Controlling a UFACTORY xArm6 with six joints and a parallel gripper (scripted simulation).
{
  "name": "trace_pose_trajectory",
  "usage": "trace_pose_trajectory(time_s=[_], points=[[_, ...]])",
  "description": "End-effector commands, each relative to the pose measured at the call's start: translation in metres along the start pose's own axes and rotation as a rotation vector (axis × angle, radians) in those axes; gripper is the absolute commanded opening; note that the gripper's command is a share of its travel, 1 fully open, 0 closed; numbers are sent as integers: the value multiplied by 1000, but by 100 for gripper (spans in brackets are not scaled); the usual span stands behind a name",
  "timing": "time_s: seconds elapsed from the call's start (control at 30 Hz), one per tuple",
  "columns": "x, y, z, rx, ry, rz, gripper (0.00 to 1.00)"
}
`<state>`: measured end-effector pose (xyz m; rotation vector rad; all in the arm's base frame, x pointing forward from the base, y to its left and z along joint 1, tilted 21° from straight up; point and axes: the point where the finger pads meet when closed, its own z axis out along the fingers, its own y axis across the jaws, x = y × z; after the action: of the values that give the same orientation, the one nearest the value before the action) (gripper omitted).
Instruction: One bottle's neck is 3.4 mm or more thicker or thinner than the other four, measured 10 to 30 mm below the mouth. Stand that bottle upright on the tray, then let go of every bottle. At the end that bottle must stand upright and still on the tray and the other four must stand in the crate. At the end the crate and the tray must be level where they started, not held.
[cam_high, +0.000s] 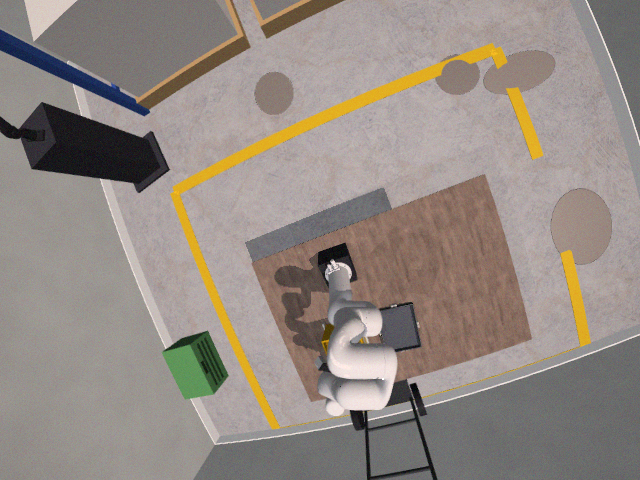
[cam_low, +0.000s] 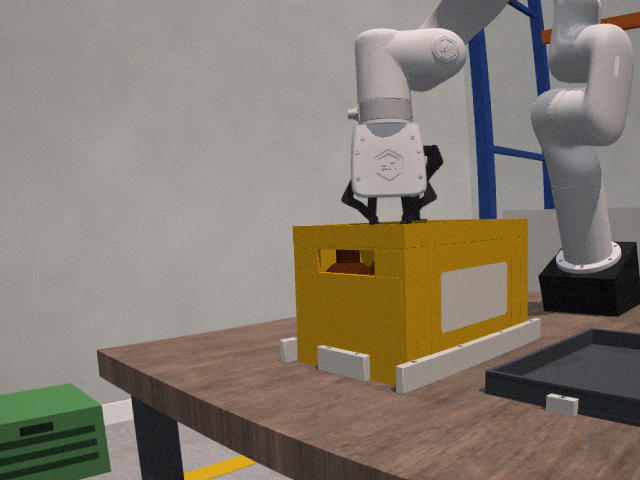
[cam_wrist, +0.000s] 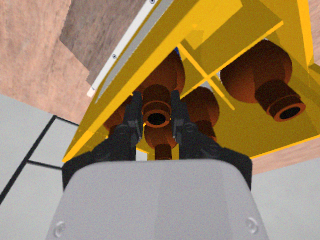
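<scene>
The yellow crate (cam_high: 327, 338) (cam_low: 348, 310) (cam_wrist: 235, 135) stands level on the table. My gripper (cam_low: 390, 222) (cam_wrist: 156, 101) points down at its top, fingertips at rim height. In the wrist view it is shut on the neck of a brown bottle (cam_wrist: 167, 75), one finger against each side just behind the mouth. That bottle is in the crate. Other brown bottles stand in other cells: one at the right (cam_wrist: 255, 72), one beside the right finger (cam_wrist: 204, 102), one below the held neck (cam_wrist: 161, 137) and one partly hidden at the left (cam_wrist: 116, 119). The dark tray (cam_high: 400, 328) (cam_low: 584, 366) holds no bottle in view.
Pale blocks line the crate's foot, such as a long strip (cam_low: 470, 353) on the tray side and a short block (cam_low: 343, 362) at the near end. A small block (cam_low: 561, 404) sits at the tray's edge. Yellow dividers (cam_wrist: 206, 77) separate the crate's cells.
</scene>
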<state>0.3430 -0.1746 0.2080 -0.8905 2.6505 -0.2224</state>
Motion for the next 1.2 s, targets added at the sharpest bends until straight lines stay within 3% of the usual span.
trace_pose_trajectory(time_s=[0.0, 0.03, 0.07, 1.17], points=[[-1, -1, -1, 3, -1, 0, 0], [-1, -1, -1, 3, -1, 0, 0], [-1, -1, -1, 3, -1, 0, 65], [-1, -1, -1, 3, -1, 0, 65]])
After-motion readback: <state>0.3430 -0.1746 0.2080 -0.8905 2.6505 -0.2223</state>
